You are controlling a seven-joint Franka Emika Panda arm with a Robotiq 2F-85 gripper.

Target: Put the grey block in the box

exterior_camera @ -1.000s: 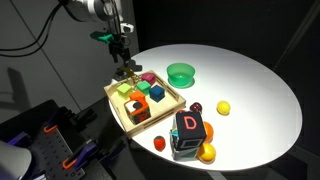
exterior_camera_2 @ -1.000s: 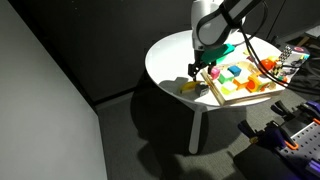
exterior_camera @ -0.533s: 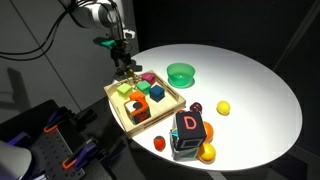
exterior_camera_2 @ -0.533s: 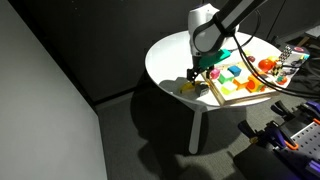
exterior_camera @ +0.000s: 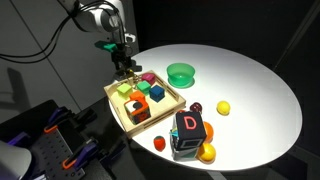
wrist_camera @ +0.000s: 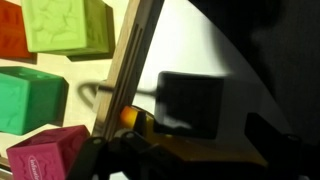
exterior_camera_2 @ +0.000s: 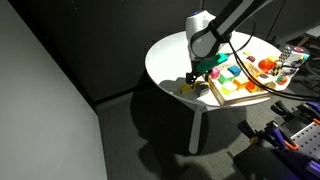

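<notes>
In the wrist view the grey block (wrist_camera: 190, 105) is small and dark. It stands on the white table just outside the wooden wall of the box (wrist_camera: 125, 70), next to a yellow piece (wrist_camera: 215, 152). My gripper (wrist_camera: 190, 150) is open, with a finger on each side of the block and not touching it. In both exterior views the gripper (exterior_camera: 123, 68) (exterior_camera_2: 194, 77) hangs low at the outer edge of the box (exterior_camera: 160, 113) (exterior_camera_2: 235, 100) and, in the first, hides the block. The box holds several coloured blocks.
A green bowl (exterior_camera: 181, 73) stands behind the box. The dark cube marked "D" (exterior_camera: 189, 128) stands at the table's front with an orange ball (exterior_camera: 207, 153) and a yellow ball (exterior_camera: 223, 107) nearby. The table edge is close beside the gripper.
The gripper has come down a little toward the table beside the box. Nothing else has moved.
</notes>
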